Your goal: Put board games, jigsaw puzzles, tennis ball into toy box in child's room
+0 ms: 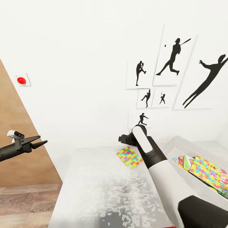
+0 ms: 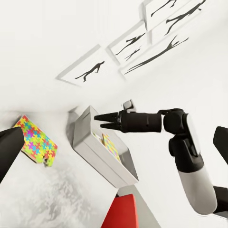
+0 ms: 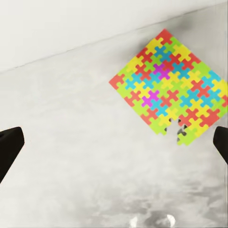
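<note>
A multicoloured jigsaw puzzle (image 1: 129,156) (image 2: 34,140) (image 3: 171,95) lies flat on the pale grey table (image 1: 95,186) near the wall. My right gripper (image 2: 98,121) (image 3: 115,142) hovers above the table just short of it, open, nothing between its fingers (image 3: 9,147). In the head view the right forearm (image 1: 148,152) covers most of that gripper. The light grey toy box (image 1: 186,144) (image 2: 95,152) stands to the right and holds a second puzzle (image 1: 207,171) over printed board games (image 1: 185,161). My left gripper (image 1: 42,140) hangs open off the table's left side. The tennis ball is out of view.
White wall with black sports-silhouette prints (image 1: 172,58) runs behind the table. A brown wooden panel (image 1: 19,126) and plank floor (image 1: 25,202) lie left. A red button (image 1: 21,80) sits on the wall. A red chair (image 2: 124,213) stands near the toy box.
</note>
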Robot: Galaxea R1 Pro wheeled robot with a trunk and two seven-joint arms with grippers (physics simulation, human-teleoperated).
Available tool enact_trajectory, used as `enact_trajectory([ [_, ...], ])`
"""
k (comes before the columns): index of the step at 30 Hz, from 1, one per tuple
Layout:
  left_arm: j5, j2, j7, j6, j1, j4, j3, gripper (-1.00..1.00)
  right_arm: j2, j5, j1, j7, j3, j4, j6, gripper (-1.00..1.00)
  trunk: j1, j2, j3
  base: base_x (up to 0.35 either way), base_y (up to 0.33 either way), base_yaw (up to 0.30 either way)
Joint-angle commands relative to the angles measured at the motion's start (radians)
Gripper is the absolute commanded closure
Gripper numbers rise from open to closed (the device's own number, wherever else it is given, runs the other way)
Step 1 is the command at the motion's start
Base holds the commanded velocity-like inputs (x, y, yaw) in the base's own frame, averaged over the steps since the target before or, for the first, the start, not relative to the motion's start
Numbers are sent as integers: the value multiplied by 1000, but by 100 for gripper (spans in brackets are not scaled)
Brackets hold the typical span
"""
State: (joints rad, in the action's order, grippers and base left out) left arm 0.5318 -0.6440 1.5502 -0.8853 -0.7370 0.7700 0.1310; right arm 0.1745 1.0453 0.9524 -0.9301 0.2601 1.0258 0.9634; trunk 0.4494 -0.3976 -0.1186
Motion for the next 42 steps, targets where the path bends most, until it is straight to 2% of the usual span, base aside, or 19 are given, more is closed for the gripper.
enact_trajectory([
  [1,0,0,3,-11,-1,0,-1,-100,-3,9,9,-10,-3,-23,-4,-100,1,-2,-2,0,0,0],
  [5,1,-1,3,-11,-1,0,0,-100,-24,9,57,-9,-15,-142,-30,-100,1,-2,-2,0,0,0],
  [9,1,-2,4,-11,-1,0,1,-100,-31,7,82,2,-18,-210,-68,-100,1,-2,-2,0,0,0],
  [13,1,-2,4,-11,-1,0,1,-100,-45,3,99,21,-19,-238,-94,-100,1,-2,-2,0,0,0],
  [16,2,-3,4,-11,-1,0,1,-100,-71,2,107,49,-16,-261,-117,-100,1,-2,-2,0,0,0],
  [20,2,-5,4,-11,-1,0,1,-100,-83,0,109,86,-9,-270,-144,-100,1,-2,-2,0,0,0],
  [26,4,-43,17,-11,-1,0,1,-100,-87,-49,111,112,-6,-273,-158,-100,1,-2,-2,0,0,0],
  [31,4,-94,21,-15,-1,-1,-2,-100,-86,-95,113,117,-9,-273,-159,-100,1,-2,-6,0,0,0],
  [33,4,-105,21,-15,-1,-10,-4,-100,-88,-100,116,118,-9,-272,-159,-100,1,-2,-9,0,0,0],
  [42,0,-120,21,-15,-1,-47,-8,-100,-90,-106,144,119,-12,-274,-160,-100,1,-2,-23,0,0,0],
])
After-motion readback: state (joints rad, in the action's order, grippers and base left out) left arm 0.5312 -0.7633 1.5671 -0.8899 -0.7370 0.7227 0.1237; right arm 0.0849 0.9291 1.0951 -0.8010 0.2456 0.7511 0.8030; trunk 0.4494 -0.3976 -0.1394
